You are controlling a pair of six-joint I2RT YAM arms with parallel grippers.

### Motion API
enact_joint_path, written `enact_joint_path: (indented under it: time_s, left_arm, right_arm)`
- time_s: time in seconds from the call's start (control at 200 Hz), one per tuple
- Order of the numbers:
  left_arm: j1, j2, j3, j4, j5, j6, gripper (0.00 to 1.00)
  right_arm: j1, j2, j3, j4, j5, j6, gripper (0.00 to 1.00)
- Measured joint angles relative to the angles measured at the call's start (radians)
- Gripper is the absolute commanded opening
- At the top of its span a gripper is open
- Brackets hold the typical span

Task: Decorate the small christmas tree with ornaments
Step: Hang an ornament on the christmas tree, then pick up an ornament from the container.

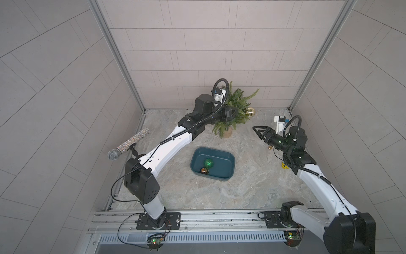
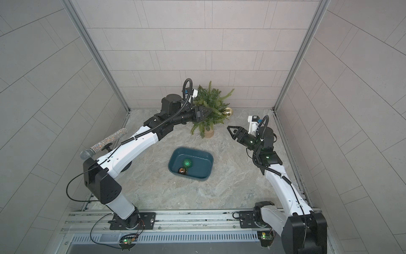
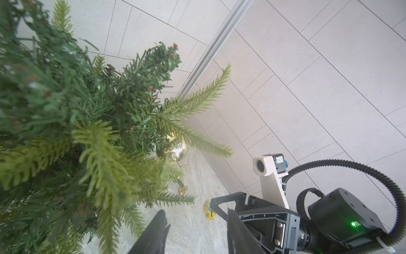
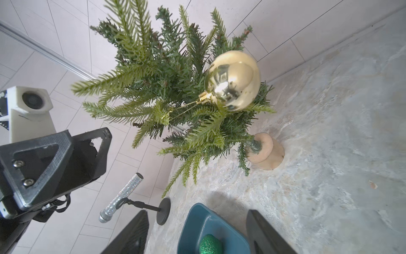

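Marbled grey desk point(image 1: 241, 193) enclosed by pale tiled walls point(image 1: 197, 44); left hand point(image 3: 195, 211) and right hand point(image 4: 196, 212) spread, empty, near the small christmas tree point(image 1: 237, 99).

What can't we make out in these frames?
- Small christmas tree branches: partly hidden by the left gripper in both top views.
- Gold ornament: mostly behind needles, left wrist view.
- Green ornament: cut by the frame edge, right wrist view.
- Copper ornament: too small to show its cap, top views.
- Yellow piece: partly under the right arm, unidentifiable.
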Motion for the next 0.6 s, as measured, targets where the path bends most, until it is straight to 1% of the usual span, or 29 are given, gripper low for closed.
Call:
enact_joint_path:
  time_s: [0.09,0.135,0.245,0.37,0.45,0.49,0.6]
  left_arm:
    - [-0.002,-0.046,-0.042,-0.001,0.004,-0.003,0.53]
    - [-0.002,-0.071,-0.069,0.001,0.005,-0.003,0.56]
    - [-0.002,-0.144,-0.151,-0.002,0.006,-0.002,0.56]
    - [-0.002,-0.232,-0.256,-0.013,-0.007,0.005,0.57]
    - [-0.002,-0.287,-0.319,-0.034,-0.021,0.014,0.59]
    - [-0.002,-0.317,-0.352,-0.047,-0.032,0.019,0.62]
    - [-0.002,-0.393,-0.447,-0.079,-0.074,0.030,0.64]
  right_arm:
    - [0.006,-0.045,0.004,-0.077,0.008,-0.049,0.72]
    - [0.014,-0.067,0.005,-0.116,0.017,-0.075,0.72]
    - [0.062,-0.115,0.006,-0.219,0.048,-0.140,0.72]
    - [0.146,-0.146,0.007,-0.323,0.093,-0.210,0.72]
    - [0.207,-0.152,0.007,-0.376,0.129,-0.247,0.72]
    - [0.245,-0.152,0.007,-0.400,0.150,-0.265,0.72]
    - [0.362,-0.142,0.007,-0.443,0.214,-0.306,0.72]
